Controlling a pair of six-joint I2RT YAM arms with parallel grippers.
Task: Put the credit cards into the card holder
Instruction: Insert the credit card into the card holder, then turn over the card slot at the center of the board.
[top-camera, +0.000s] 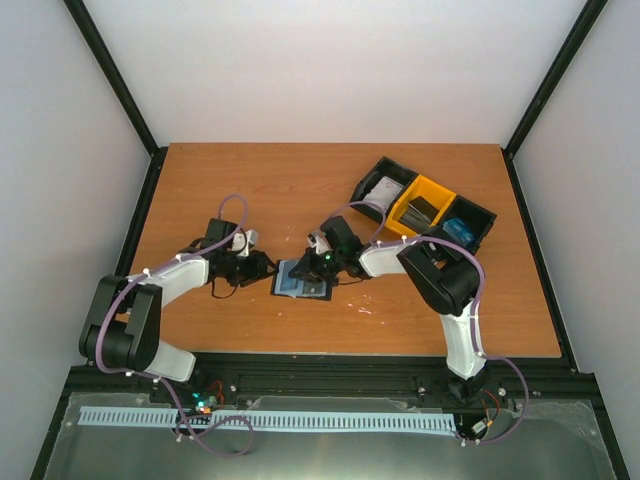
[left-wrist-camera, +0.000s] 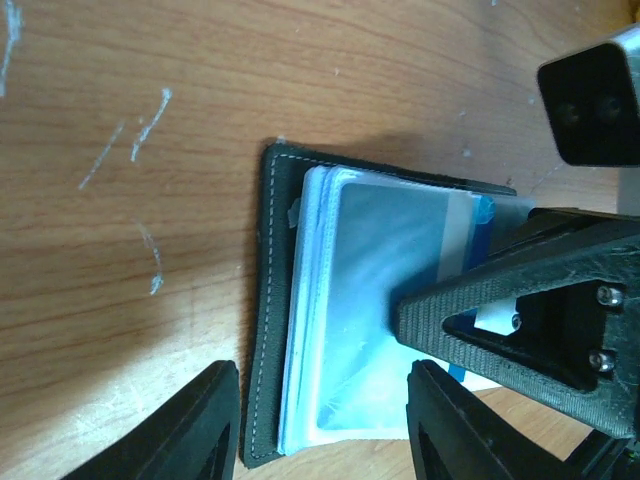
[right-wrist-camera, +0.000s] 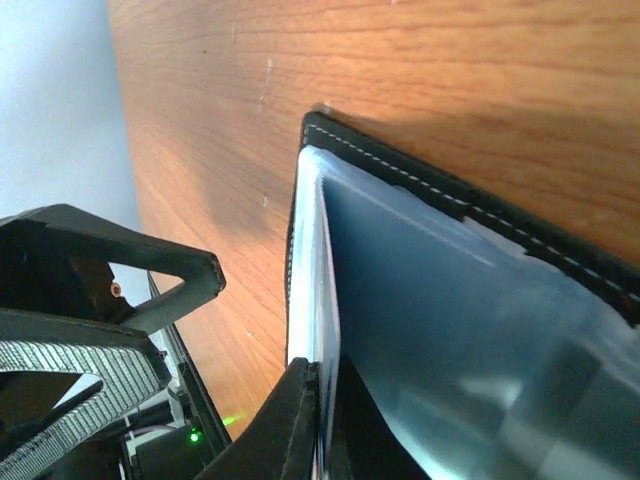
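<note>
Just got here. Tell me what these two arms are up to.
Both arms meet mid-table over the black card holder, which lies open with its clear plastic sleeves showing. The right gripper is pinched shut on the edge of one of the clear sleeves, apparently lifting it open. The left gripper hangs open over the holder's end, gripping nothing. Cards seem to sit in the black-and-yellow tray at the far right.
</note>
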